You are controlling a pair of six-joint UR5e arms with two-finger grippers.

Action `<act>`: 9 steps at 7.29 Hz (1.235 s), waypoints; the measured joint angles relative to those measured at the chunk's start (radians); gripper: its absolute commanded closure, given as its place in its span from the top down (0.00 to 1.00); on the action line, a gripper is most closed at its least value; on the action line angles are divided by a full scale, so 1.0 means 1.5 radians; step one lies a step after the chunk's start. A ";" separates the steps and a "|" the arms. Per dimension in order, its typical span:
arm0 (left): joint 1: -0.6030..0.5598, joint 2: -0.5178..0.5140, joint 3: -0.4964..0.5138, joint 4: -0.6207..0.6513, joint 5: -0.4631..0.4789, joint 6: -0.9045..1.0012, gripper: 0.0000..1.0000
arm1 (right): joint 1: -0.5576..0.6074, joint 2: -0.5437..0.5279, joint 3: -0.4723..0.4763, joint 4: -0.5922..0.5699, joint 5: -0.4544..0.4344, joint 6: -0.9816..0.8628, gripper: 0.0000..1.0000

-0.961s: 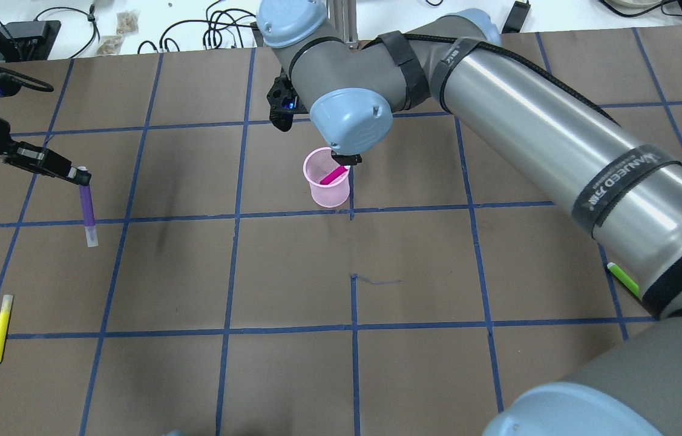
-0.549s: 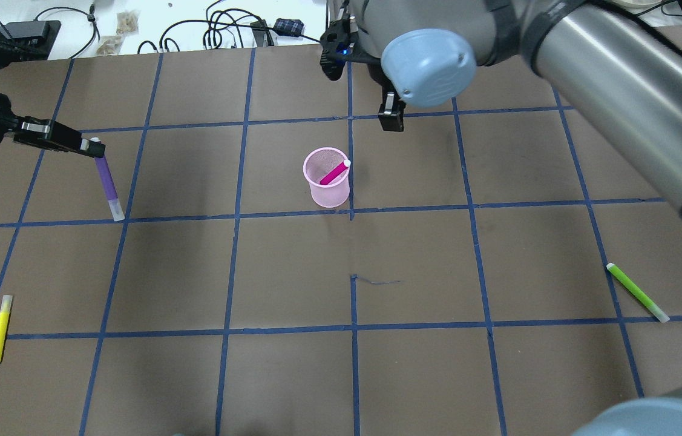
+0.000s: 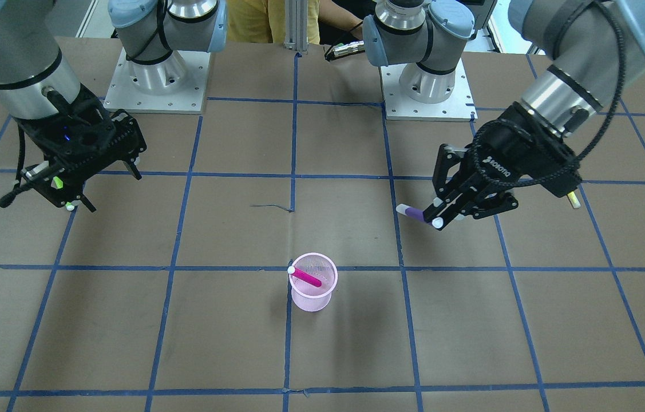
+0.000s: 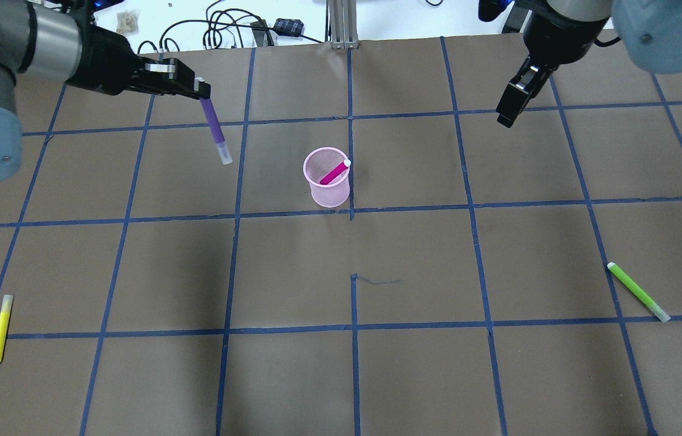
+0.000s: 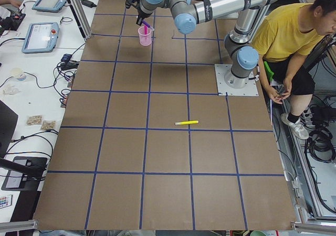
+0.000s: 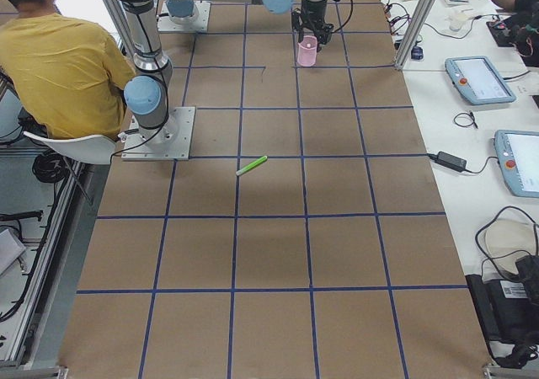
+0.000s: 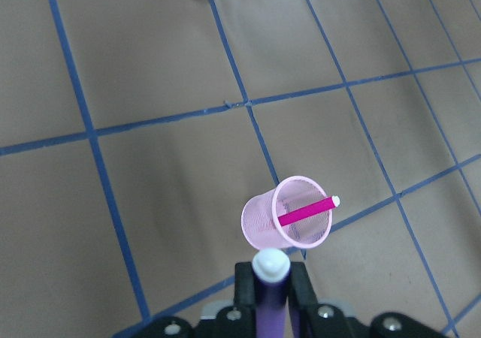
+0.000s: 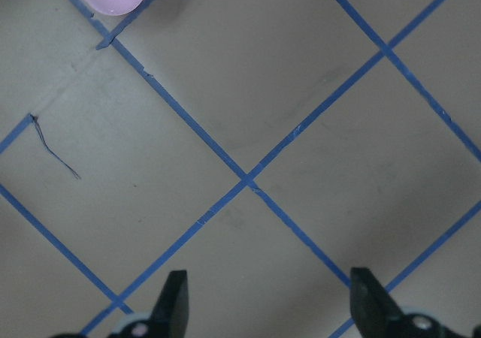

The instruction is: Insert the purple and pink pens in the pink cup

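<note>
pinching purple pen (image 4: pixel 215 128) in left pincer (image 4: pixel 201 91), aloft, apart from pink cup (image 4: pixel 327 188).
holding right pincer (image 8: pixel 269 300) spread, empty, above desk (image 4: pixel 413 363); with pink pen (image 4: pixel 333 174) leaning inside cup.

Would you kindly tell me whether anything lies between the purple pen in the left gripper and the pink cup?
Nothing visible does. The purple pen hangs from the left gripper, and only table shows between it and the pink cup. The pink pen leaning inside leaves much of the mouth free.
</note>
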 measured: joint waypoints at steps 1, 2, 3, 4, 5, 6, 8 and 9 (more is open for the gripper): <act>-0.040 -0.023 -0.011 0.098 0.021 -0.087 0.00 | 0.003 -0.019 0.018 -0.011 0.003 0.129 1.00; -0.074 -0.052 -0.018 0.183 0.039 -0.164 0.00 | 0.017 -0.024 0.020 -0.023 0.006 0.253 1.00; -0.107 -0.078 -0.020 0.253 0.064 -0.227 0.00 | 0.039 -0.022 0.016 -0.043 0.005 0.348 1.00; -0.138 -0.105 -0.023 0.309 0.089 -0.281 0.00 | 0.055 -0.019 0.011 -0.062 0.005 0.396 1.00; -0.155 -0.130 -0.026 0.353 0.103 -0.312 0.00 | 0.059 -0.017 0.010 -0.071 0.007 0.415 1.00; -0.163 -0.154 -0.030 0.392 0.108 -0.328 0.00 | 0.058 -0.016 0.011 -0.076 0.009 0.426 1.00; -0.166 -0.174 -0.053 0.446 0.110 -0.332 0.00 | 0.053 -0.016 0.014 -0.077 0.010 0.472 1.00; -0.166 -0.174 -0.064 0.456 0.110 -0.331 0.00 | 0.052 -0.016 0.014 -0.075 0.007 0.486 1.00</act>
